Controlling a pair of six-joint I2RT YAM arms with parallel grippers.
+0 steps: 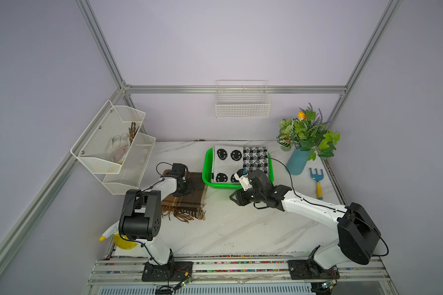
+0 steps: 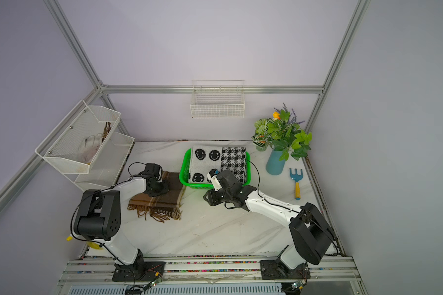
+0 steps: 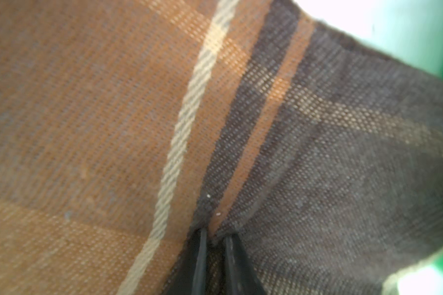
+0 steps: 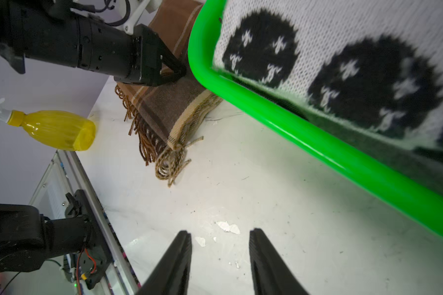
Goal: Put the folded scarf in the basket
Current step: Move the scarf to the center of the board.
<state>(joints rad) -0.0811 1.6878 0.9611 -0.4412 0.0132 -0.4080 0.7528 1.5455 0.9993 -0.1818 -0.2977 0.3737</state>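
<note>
Lying front-to-back, brown scarf [image 1: 191, 201]; fringe [image 1: 187, 215] nearward

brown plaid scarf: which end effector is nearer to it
Left. The left end effector pinches the brown plaid scarf; the right end effector hangs open over the table by the green basket, apart from the scarf.

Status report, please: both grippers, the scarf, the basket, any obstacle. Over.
Left gripper shut on brown scarf, which lies on the table beside basket. Right gripper open, empty. Black-and-white scarf already covers most of the basket.
</note>
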